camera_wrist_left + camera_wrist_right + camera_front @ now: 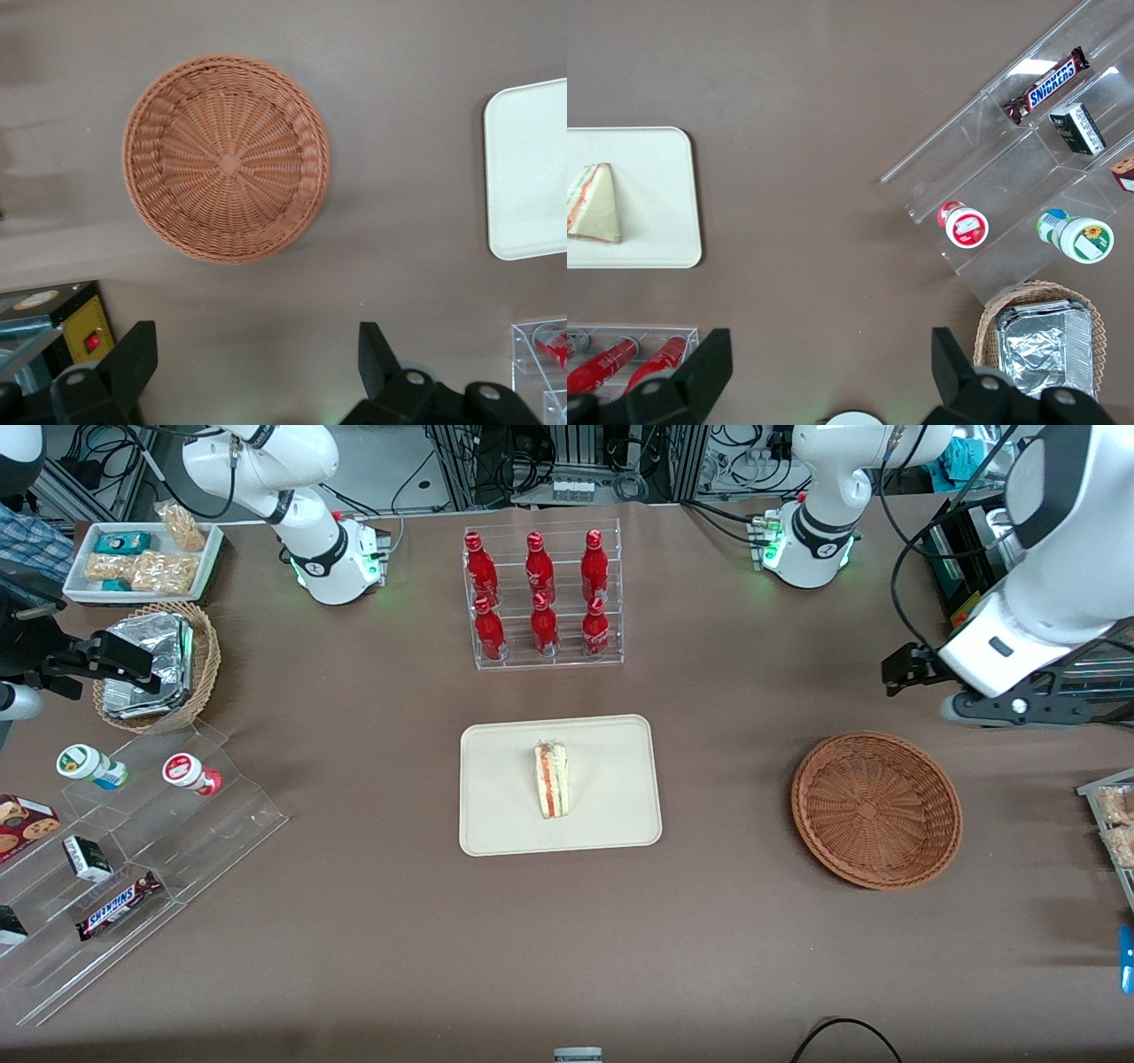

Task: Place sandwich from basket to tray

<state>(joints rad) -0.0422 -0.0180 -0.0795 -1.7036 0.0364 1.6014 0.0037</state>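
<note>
The sandwich (pixel 551 779), a pale wedge with red and green filling along its cut edge, lies in the middle of the cream tray (pixel 496 815); the parked arm's wrist view shows the sandwich (pixel 594 205) on the tray (pixel 656 177) too. The reddish-brown wicker basket (pixel 875 809) stands empty beside the tray, toward the working arm's end. My gripper (pixel 905 668) hangs raised above the table, farther from the front camera than the basket. In its own wrist view the gripper (pixel 257 354) is open with nothing between its fingers, the basket (pixel 228 159) and a tray corner (pixel 532 168) below.
An acrylic rack of red bottles (pixel 542 598) stands farther from the front camera than the tray. Toward the parked arm's end are a tan basket (pixel 205 660) of foil packs, a white snack tray (pixel 142 558) and a stepped acrylic shelf (pixel 133 868). A metal tray (pixel 1112 824) sits at the working arm's edge.
</note>
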